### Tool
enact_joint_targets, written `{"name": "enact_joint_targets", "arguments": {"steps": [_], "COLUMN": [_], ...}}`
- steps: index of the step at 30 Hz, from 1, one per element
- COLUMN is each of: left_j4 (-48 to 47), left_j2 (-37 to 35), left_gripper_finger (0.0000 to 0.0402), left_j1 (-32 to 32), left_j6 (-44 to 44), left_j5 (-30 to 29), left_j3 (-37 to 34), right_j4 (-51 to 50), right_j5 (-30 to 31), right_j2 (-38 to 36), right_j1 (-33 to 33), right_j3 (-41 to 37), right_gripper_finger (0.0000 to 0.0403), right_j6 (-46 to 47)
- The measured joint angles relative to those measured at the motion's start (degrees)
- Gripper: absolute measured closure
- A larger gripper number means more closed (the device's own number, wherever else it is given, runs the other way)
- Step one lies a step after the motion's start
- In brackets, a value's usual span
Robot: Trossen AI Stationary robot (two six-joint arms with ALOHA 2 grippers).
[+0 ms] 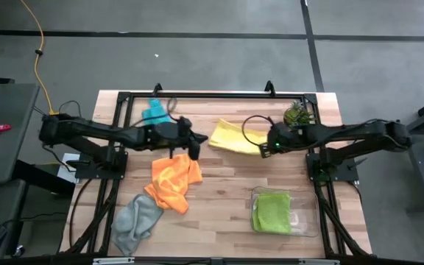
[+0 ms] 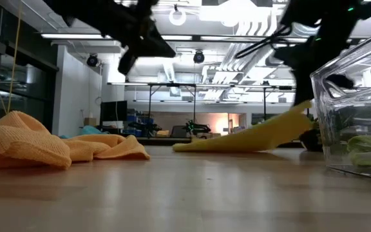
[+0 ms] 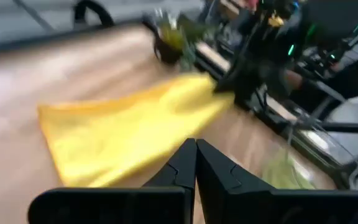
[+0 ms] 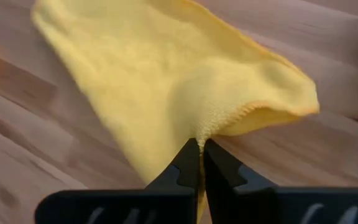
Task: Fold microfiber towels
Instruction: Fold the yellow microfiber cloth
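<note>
currently right gripper (image 4: 201, 149) pinches the yellow towel (image 4: 166, 81), one edge lifted; left gripper (image 3: 196, 149) pressed together, empty, above bench (image 1: 227, 191).

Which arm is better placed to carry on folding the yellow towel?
The right. Its right gripper is shut on an edge of the yellow towel, lifting it off the table. The left gripper is shut and empty, above the orange towel.

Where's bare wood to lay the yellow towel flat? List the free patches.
Freest: the strip between the orange towel and the tray, below the yellow towel that the right gripper pinches. Also the corner left of the orange towel, above the grey towel. Crowded: around the left gripper and teal towel, and by the plant.
</note>
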Motion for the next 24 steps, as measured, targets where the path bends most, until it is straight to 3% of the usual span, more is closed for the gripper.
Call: {"name": "enact_joint_targets", "arguments": {"steps": [7,10,16,24], "left_j4": [13.6,17.8,18.8,18.7], "left_j2": [10.8,13.1,14.3,14.3], "left_gripper_finger": [0.0402,0.0401,0.0401,0.0401], "left_j1": [-1.0,-1.5,-1.6,-1.5], "left_j6": [-6.2,-7.5,-7.4,-5.5], "left_j5": [4.5,4.5,4.3,4.2], "left_j3": [0.0,0.0,0.0,0.0], "right_j4": [-19.8,-22.2,-13.0,1.7], "right_j5": [-1.2,-1.1,-0.2,-3.0], "right_j2": [-11.1,-13.8,-12.8,-4.6], "right_j1": [1.6,1.6,1.6,1.6], "right_j3": [0.0,0.0,0.0,0.0], "right_gripper_finger": [0.0403,0.0403,0.0403,0.0403], "right_j6": [1.6,3.2,1.9,-3.5]}}
